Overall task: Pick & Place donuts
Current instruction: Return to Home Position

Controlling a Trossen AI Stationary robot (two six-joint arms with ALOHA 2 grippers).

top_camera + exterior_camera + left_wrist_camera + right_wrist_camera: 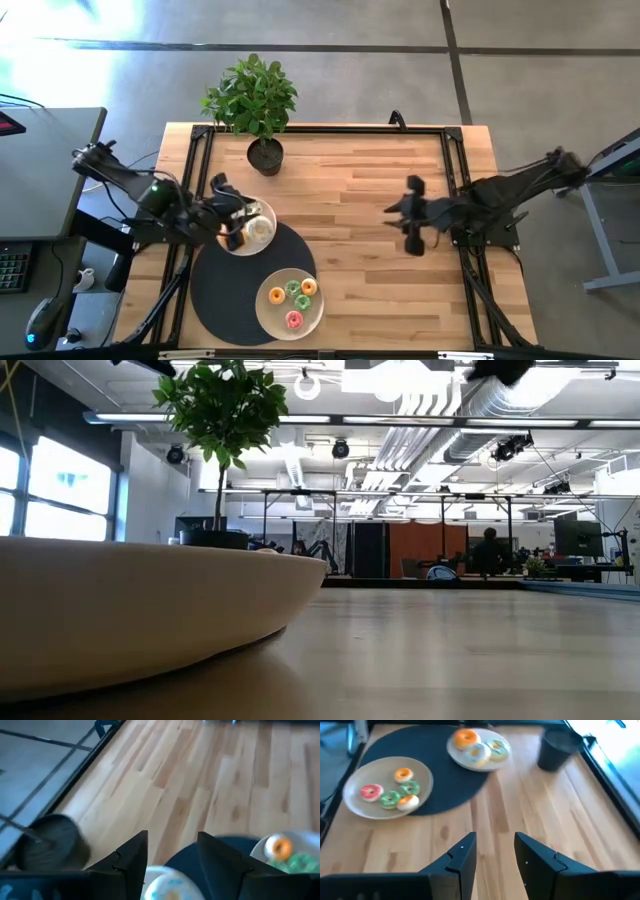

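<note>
Five donuts [390, 798] are seen on the light brown plate [370, 772], which lies partly on the dark round mat [215, 290]. Three more are seen on the white plate [456, 750] just beside it. The left gripper [172, 837] is held over the white plate, with the jaws open and empty. The right gripper [495, 836] hangs over the bare worktop [350, 180], well apart from both plates; its jaws are also open, with nothing between them. For the return to the home position, it is judged that the left arm is best lifted straight up first, so that the white plate and its donuts are not brushed, and only then drawn back. The potted plant [255, 100] near it is to be avoided. The right arm can probably be withdrawn directly.
</note>
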